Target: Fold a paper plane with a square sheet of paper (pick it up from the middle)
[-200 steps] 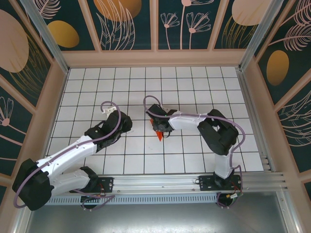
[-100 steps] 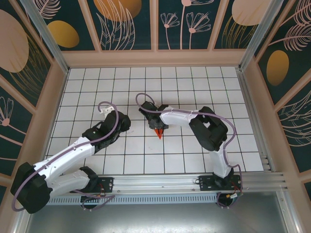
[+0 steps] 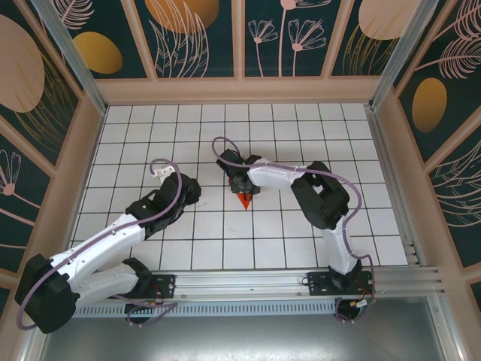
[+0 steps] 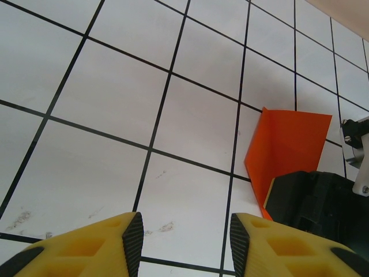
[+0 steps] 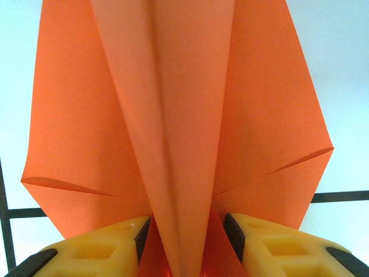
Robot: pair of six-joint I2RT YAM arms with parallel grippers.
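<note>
1. The paper plane (image 5: 173, 115) is already a narrow orange dart with a centre crease and two wing flaps spreading left and right. It sits about mid-table, and in the top view only its pointed tip (image 3: 243, 201) peeks out, aimed at the near edge.
2. The right gripper (image 5: 187, 231) straddles the centre fold, with one yellow finger on each side of the keel. This is probably to keep the crease pressed and the dart upright. The paper fills the gap between the pads, but I cannot tell whether they pinch it or merely flank it.
3. From above, the right gripper (image 3: 241, 186) sits directly over the plane and covers most of its body and tail.
4. The left gripper (image 4: 184, 236) is parted, with only bare tile between its fingers. It points toward the plane from the left and stands well apart from it, probably waiting clear. In the top view it (image 3: 194, 189) sits left of centre.
5. The left wrist camera shows one orange flap (image 4: 285, 144) standing up from the tiled table top (image 3: 150, 128). A black housing (image 4: 317, 199) cuts off its lower right part.
6. It is hard to judge whether the tail rests on the tiles, how sharp the folds are, or whether the wings match.
</note>
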